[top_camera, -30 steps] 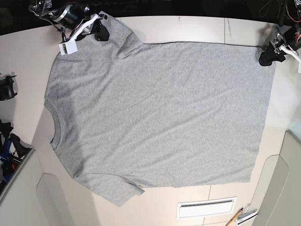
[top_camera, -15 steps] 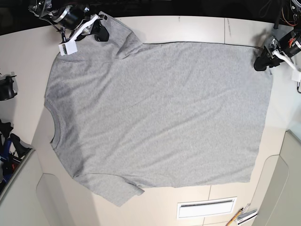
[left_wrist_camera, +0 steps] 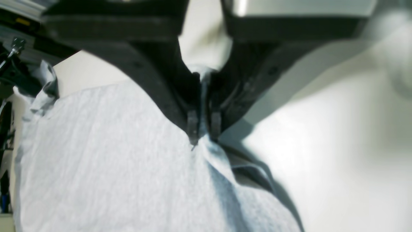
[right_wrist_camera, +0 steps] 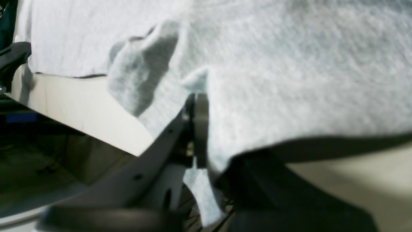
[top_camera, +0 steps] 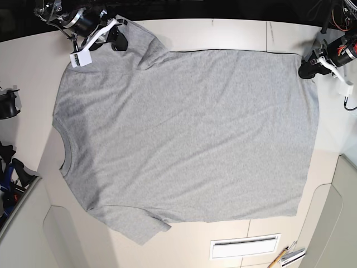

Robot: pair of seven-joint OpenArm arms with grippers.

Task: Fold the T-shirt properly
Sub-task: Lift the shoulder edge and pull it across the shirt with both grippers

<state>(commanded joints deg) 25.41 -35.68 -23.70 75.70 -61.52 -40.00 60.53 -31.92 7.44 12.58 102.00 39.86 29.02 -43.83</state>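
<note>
T-shirt (top_camera: 184, 139) lies spread on the pale tabletop (top_camera: 223, 33), taking up most of the base view, and it's grey, plain side up, w/ no lettering showing. Far edge runs nearly straight b/w the two grippers, a thin dark line of shadow along it. Near edge is uneven: a sleeve (top_camera: 131, 220) pokes out at the near left, its tip pointing toward the base view's bottom, and another curved opening shows on the left side. Right side falls fairly straight to a squarish corner at the near right. Body's mostly flat, w/ soft, shallow creases running across it.

And up at the far-left corner, cloth is bunched & folded over, a rumpled flap reaching past the far edge. Right gripper (top_camera: 120, 42) is on that bunch, jaws closed on a fold of grey cloth; the right wrist view has the fabric draped over one side of them, hiding part. Left gripper (top_camera: 307, 71) is at the far-right corner, jaws pinched narrow w/ a thin strip of shirt b/w them. In the left wrist view, cloth puckers just below that pinch & opens into a small loose fold, shadow inside. White rectangle (top_camera: 244, 247) sits near the shirt's near edge, pens (top_camera: 281, 255) just beside it, approx. lower right.
</note>
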